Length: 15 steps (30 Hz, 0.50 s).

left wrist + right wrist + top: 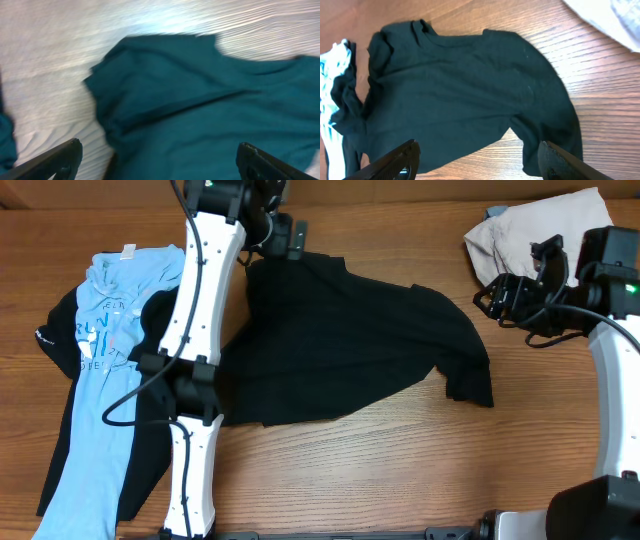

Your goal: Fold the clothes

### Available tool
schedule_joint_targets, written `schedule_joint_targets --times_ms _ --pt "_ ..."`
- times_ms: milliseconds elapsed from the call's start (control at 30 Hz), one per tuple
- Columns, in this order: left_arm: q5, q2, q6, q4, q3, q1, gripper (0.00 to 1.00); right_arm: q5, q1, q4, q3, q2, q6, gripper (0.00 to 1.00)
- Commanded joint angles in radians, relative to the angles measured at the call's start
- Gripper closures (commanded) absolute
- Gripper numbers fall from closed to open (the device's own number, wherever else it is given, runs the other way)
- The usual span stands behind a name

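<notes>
Black shirt [350, 345], left arm [205, 270] over its edge, blue tee [100, 350] beside

Four garments [350, 340], two arms [200, 290]

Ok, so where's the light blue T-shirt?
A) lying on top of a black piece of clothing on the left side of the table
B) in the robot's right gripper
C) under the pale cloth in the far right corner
A: the light blue T-shirt lies spread over a black garment at the left of the table.
</notes>
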Motion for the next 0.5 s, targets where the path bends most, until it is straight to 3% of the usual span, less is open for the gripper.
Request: schedule_joint_targets --times_ms 0,133,233,367,467 --pt "-0.042 0.035 0.019 0.011 -0.071 0.053 0.03 0.030 0.019 0.014 0.014 0.005 -0.006 0.21" --pt "-0.044 0.036 0.022 0.055 -0.173 0.076 0.25 0.032 0.021 0.025 0.009 0.007 -0.006 0.21" --pt "-0.047 0.036 0.029 0.101 -0.252 0.076 0.32 0.032 0.021 0.026 0.009 0.007 -0.006 0.21" --pt "-0.042 0.036 0.029 0.162 -0.350 0.072 0.53 0.032 0.021 0.025 0.009 0.007 -0.006 0.20" --pt "-0.039 0.036 0.029 0.198 -0.409 0.066 0.56 0.032 0.021 0.024 0.009 0.007 -0.006 0.20"
